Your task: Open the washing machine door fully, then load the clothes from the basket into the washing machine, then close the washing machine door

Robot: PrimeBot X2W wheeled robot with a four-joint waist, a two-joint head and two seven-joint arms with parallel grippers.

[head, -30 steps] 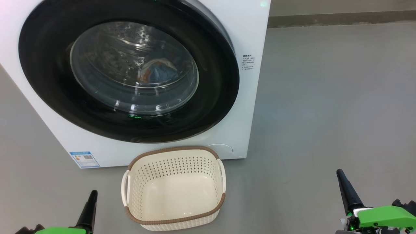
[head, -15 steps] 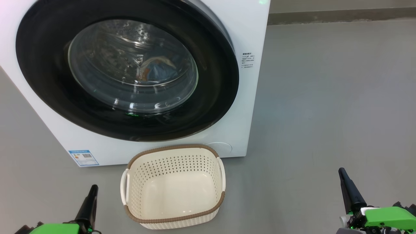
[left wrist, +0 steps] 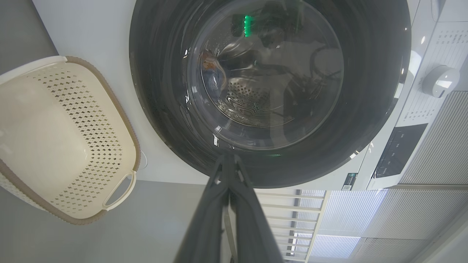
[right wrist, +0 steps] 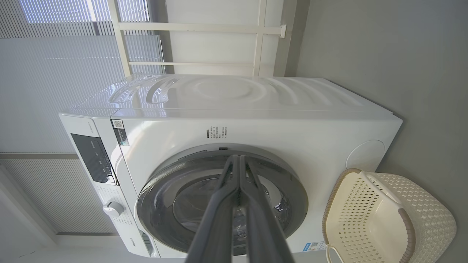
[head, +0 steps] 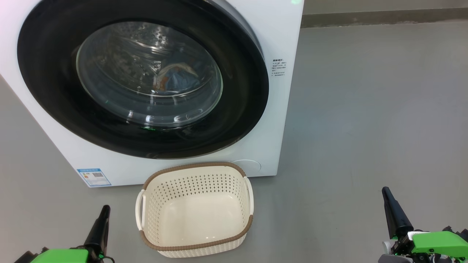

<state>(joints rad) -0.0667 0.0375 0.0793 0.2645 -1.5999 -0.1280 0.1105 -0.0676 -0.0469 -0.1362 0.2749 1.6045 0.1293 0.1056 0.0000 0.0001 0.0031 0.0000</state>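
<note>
Glossy black round washing machine door (head: 55,91) stood closed ahead of both jaws, cream perforated plastic basket (head: 197,184) between left gripper (head: 105,210) and right gripper (head: 385,190), each clenched shut.

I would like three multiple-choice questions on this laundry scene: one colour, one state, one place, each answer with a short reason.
1. What colour is the rim of the basket? A) brown B) green C) black
2. In what state is the washing machine door? A) wide open B) half open C) closed
3. Where are the clothes? A) in the basket B) inside the washing machine C) over the basket handle
Answers: 1 A, a brown band runs round its top; 2 C, the black door lies flat against the white front; 3 B, blue fabric shows through the door glass.
</note>
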